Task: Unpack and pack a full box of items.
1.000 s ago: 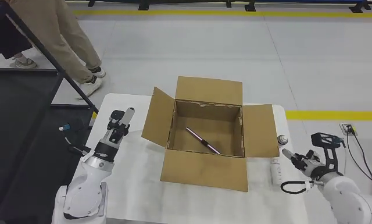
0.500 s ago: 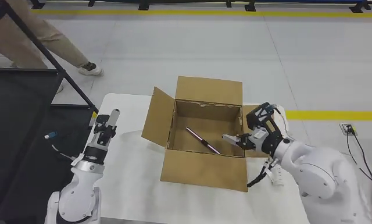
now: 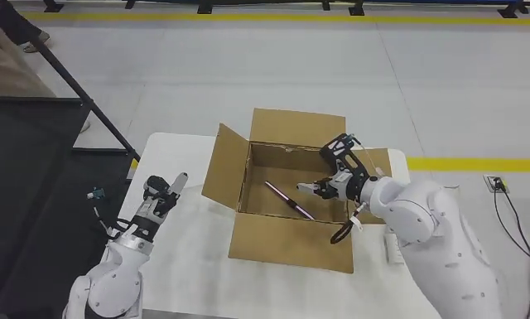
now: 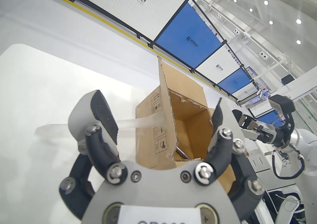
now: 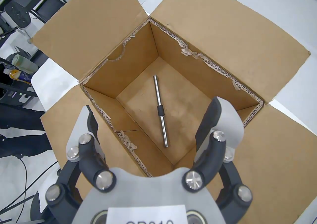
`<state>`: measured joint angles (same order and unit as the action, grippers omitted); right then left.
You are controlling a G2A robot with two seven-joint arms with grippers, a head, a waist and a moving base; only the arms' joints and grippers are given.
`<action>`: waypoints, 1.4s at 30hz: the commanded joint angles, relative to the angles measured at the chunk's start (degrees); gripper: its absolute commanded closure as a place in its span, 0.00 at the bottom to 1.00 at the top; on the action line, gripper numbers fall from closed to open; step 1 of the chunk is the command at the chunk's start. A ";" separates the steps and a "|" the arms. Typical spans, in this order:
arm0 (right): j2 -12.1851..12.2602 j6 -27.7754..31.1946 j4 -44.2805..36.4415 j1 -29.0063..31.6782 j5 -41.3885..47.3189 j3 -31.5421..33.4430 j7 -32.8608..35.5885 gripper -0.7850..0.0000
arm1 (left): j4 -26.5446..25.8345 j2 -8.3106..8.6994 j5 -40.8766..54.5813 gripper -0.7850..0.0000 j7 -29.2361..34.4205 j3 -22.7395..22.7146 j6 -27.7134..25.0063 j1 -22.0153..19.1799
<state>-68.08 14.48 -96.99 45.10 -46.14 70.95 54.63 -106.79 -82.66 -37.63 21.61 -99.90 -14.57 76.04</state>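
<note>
An open cardboard box (image 3: 290, 243) stands mid-table with all its flaps folded out. A slim metal rod (image 3: 289, 200) with a dark band lies slantwise on its floor; the rod (image 5: 160, 111) is the one item inside. My right gripper (image 3: 310, 189) hangs over the box's right half, above the rod, open and holding nothing (image 5: 153, 121). My left gripper (image 3: 170, 189) is over the table left of the box, open and holding nothing (image 4: 161, 116). It faces the box's side wall (image 4: 151, 150), and the right gripper (image 4: 247, 123) shows beyond it.
A white item (image 3: 393, 246) lies at the table's right edge, partly behind the right arm. A dark rack (image 3: 50, 153) stands off the table's left side. A faint translucent streak (image 4: 57, 128) crosses the table near the left fingers; what it is I cannot tell.
My right arm has swung from the table's right edge to over the box. My left gripper has drawn back toward the near left. A person at the back left has walked off.
</note>
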 commanded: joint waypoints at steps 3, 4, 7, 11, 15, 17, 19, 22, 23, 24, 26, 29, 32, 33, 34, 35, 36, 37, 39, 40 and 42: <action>-0.54 0.43 2.43 -1.00 -1.27 -4.25 -0.94 0.00 | -0.02 0.00 0.09 0.00 -0.03 0.08 -0.01 0.06; -0.80 -0.27 3.26 -1.95 -1.71 -5.59 -1.06 0.00 | -0.19 0.06 0.32 0.00 0.24 0.53 -0.50 0.20; -1.42 -0.93 7.03 -4.78 -2.36 -8.17 -1.97 0.00 | -0.09 0.34 -1.01 0.00 1.33 1.73 -0.94 -0.18; -1.95 -0.76 10.61 -7.25 -1.79 -9.71 -3.07 0.00 | 1.15 0.64 -3.13 0.00 3.16 3.93 0.10 -1.76; -2.06 -0.50 12.30 -7.78 -1.31 -9.73 -4.53 0.00 | 2.57 0.88 -2.81 0.45 5.53 5.60 1.68 -3.41; -2.04 -0.29 12.75 -7.72 -1.16 -9.56 -4.97 0.00 | 3.15 1.02 -3.01 0.57 6.58 6.18 2.53 -4.28; -1.99 -0.11 12.99 -7.54 -1.01 -9.37 -5.25 0.00 | 3.52 1.18 -2.96 0.73 7.52 6.72 2.68 -4.88; -1.90 -0.03 13.15 -7.17 -0.93 -9.06 -5.58 0.00 | 3.75 1.41 -3.33 0.80 8.51 7.28 3.38 -5.34; -1.86 -0.05 13.20 -7.01 -0.90 -8.91 -5.67 0.00 | 3.80 1.48 -3.31 0.84 8.72 7.45 3.50 -5.45; -1.82 0.03 13.18 -6.86 -0.81 -8.75 -5.77 0.00 | 3.85 1.56 -3.32 0.89 8.92 7.58 3.59 -5.53; -1.73 0.23 13.14 -6.60 -0.78 -8.44 -5.89 0.00 | 3.92 1.72 -3.60 0.93 9.42 7.87 3.83 -5.65; -1.62 0.23 12.92 -6.26 -0.76 -8.10 -6.03 0.00 | 3.95 1.93 -3.67 1.00 9.69 8.26 4.16 -5.80; -1.56 0.37 12.80 -6.06 -0.69 -7.98 -6.06 0.00 | 3.98 2.14 -3.68 1.00 9.77 8.52 4.56 -5.88; -1.56 0.47 12.89 -6.06 -0.69 -8.08 -6.02 0.00 | 3.96 2.21 -3.68 1.00 9.76 8.57 4.65 -5.90; -1.58 0.65 12.98 -6.13 -0.63 -8.23 -5.92 0.00 | 3.93 2.28 -3.72 1.00 9.73 8.63 4.73 -5.89; -1.61 0.89 13.14 -6.26 -0.50 -8.41 -5.80 0.00 | 3.91 2.34 -3.55 1.00 9.63 8.65 4.84 -5.85; -1.64 0.95 13.40 -6.44 -0.47 -8.59 -5.70 0.00 | 3.87 2.40 -3.46 1.00 9.56 8.66 4.90 -5.79; -1.69 1.10 13.65 -6.62 -0.30 -8.77 -5.67 0.00 | 3.86 2.47 -3.34 1.00 9.45 8.63 5.00 -5.72; -1.79 1.58 14.17 -7.19 -0.37 -9.43 -5.18 0.00 | 3.81 2.61 -2.94 1.00 9.23 8.50 5.12 -5.52; -1.87 1.99 14.37 -7.55 -0.58 -9.92 -4.93 0.00 | 3.72 2.68 -2.72 1.00 9.16 8.41 5.14 -5.36; -2.10 2.26 14.92 -8.36 -1.20 -11.17 -4.41 0.00 | 3.36 2.84 -2.30 1.00 9.15 8.16 5.06 -4.90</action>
<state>-70.04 16.75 -82.41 37.21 -47.03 60.48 49.95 -103.21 -79.92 -40.18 30.76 -91.59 -9.45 70.84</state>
